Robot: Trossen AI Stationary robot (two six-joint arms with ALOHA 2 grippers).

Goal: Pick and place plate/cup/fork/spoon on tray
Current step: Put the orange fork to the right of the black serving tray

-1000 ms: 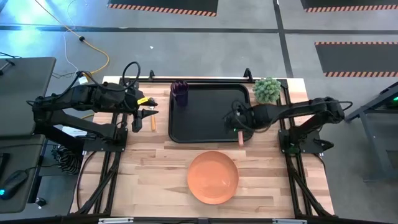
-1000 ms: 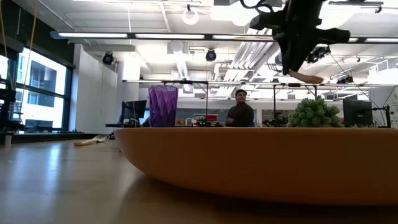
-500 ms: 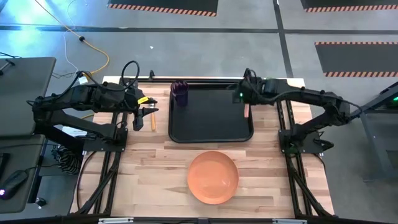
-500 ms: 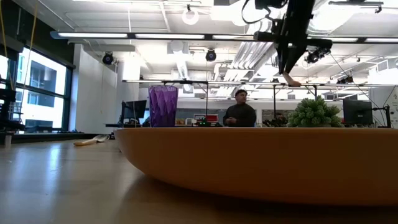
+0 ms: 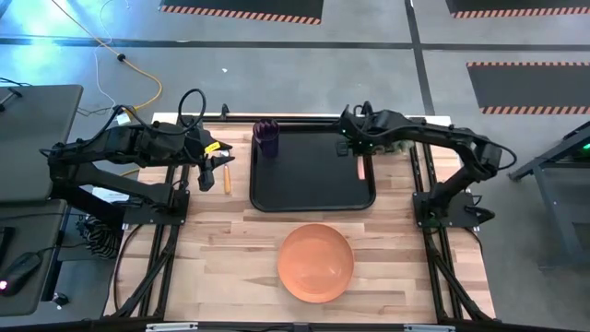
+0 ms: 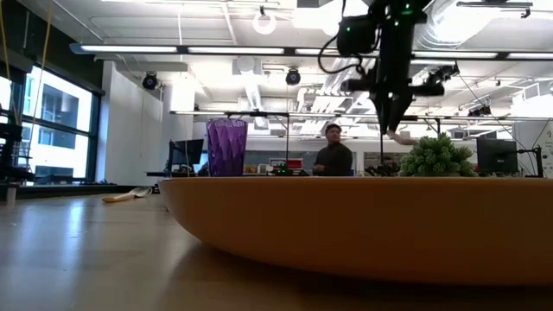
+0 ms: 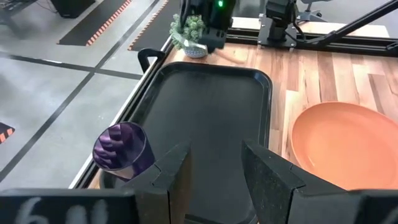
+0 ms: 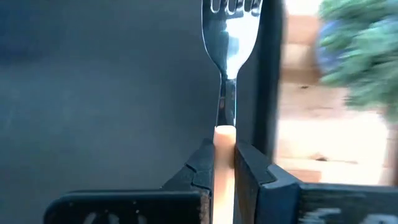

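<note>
Right tool clamped on slim orange-handled, silver-tined fork, held above far right edge of large black rectangular tray. Left tool partly open, empty, left of tray.

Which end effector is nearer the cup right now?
Left. The left end effector hovers just beside the cup; the right end effector, holding the fork, is across the tray.
</note>
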